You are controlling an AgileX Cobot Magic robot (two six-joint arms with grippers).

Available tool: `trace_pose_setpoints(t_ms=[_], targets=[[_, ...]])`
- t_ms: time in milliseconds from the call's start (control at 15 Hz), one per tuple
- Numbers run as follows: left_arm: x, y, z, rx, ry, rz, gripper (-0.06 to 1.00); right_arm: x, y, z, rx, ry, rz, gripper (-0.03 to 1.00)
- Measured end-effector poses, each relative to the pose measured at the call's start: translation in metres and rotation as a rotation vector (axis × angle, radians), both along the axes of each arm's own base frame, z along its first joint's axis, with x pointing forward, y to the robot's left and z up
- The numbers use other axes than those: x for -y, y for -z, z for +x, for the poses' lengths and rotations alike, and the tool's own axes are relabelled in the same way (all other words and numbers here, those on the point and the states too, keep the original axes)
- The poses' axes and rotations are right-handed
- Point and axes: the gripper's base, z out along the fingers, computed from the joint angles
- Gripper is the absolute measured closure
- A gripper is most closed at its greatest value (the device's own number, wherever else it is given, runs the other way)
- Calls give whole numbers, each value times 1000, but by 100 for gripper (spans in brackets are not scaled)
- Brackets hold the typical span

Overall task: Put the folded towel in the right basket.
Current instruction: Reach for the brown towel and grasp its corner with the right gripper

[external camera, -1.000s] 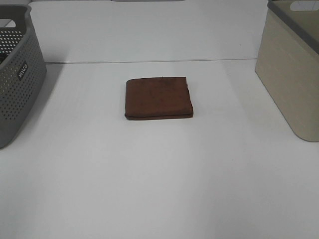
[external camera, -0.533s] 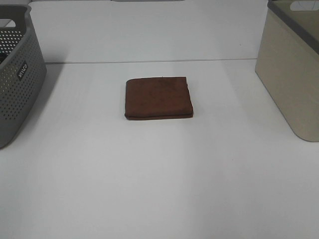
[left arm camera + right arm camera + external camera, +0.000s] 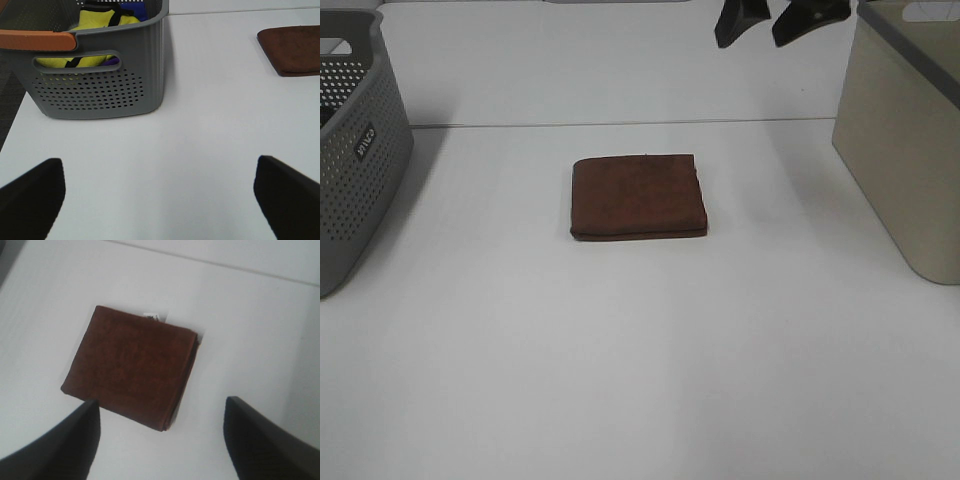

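Right gripper [image 3: 756,30] comes into view at the far side, jaws apart.
Absent a moment ago, it likely begins the pickup. The folded brown towel [image 3: 638,196] lies mid-table [image 3: 640,380], left of the beige right basket [image 3: 905,150]. The left gripper [image 3: 160,195] has its jaws apart too.

The folded towel [image 3: 638,196] lies flat on the table [image 3: 620,380], below the right gripper [image 3: 772,22] and to its left. The right basket [image 3: 905,140] stands just right of that gripper — the left basket [image 3: 350,150] sits well apart, far to its left.
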Motion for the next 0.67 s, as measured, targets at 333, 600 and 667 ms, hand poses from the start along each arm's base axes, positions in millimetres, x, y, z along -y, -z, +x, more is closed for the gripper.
trace_pose_setpoints(t_ms=[333,600,667], targets=[[0,0,0,0,0,0,-3,-26,82,40,-332,-38,81,30],[0,0,0,0,0,0,-3,-24,139,73,-439,-15,137,29],[0,0,0,0,0,0,-3,-21,154,78,-469,-10,139,29]])
